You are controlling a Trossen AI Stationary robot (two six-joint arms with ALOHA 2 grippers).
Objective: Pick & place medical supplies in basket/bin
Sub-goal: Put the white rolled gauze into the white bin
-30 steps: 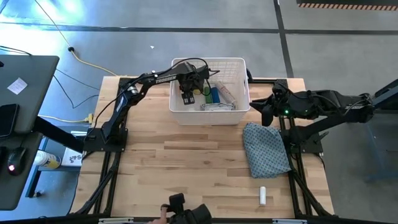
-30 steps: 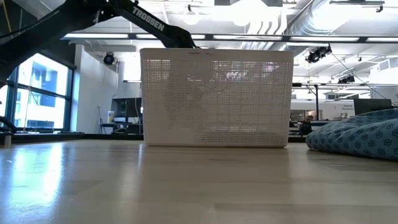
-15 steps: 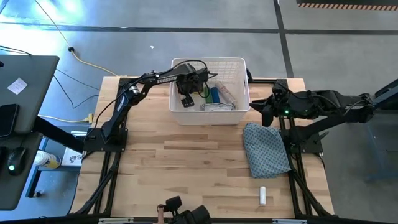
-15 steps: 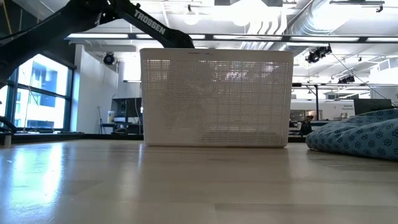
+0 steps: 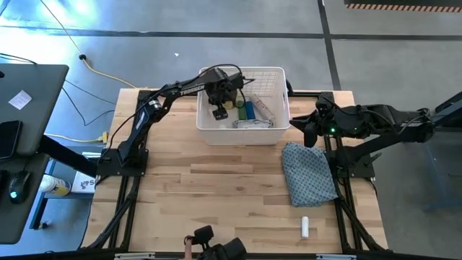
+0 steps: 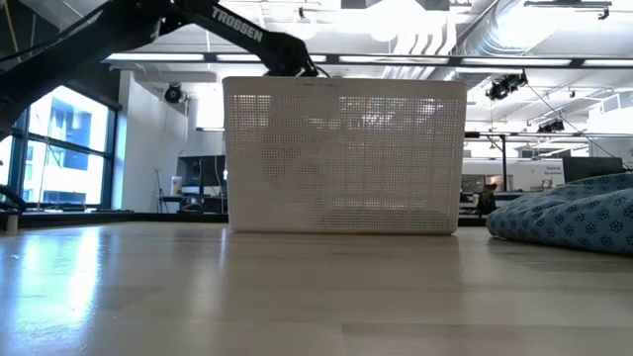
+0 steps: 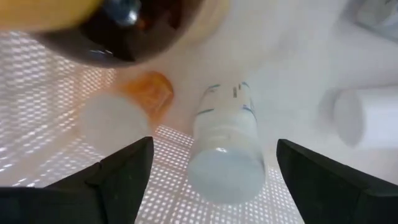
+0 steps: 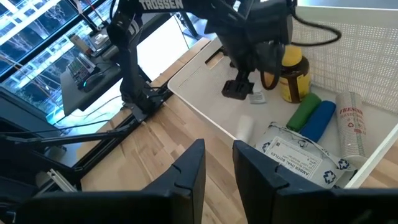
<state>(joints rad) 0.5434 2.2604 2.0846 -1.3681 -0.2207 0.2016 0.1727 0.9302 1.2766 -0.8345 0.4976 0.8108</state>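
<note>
The white lattice bin stands at the table's far middle. In it are a white pill bottle, an amber bottle with yellow cap, a green piece, a blue piece, a white tube and a crinkly packet. My left gripper hangs open inside the bin's left end, above the white bottle, apart from it. My right gripper waits slightly open, right of the bin. Another small white item lies on its side on the table's near right.
A blue-grey patterned cloth lies on the table's right, between the bin and the small white item. The bin's walls close in around my left gripper. Bare wood spreads across the near middle and left.
My left gripper has risen inside the bin and drawn slightly toward the far edge. The white pill bottle now shows standing on the bin's floor where the gripper was.
</note>
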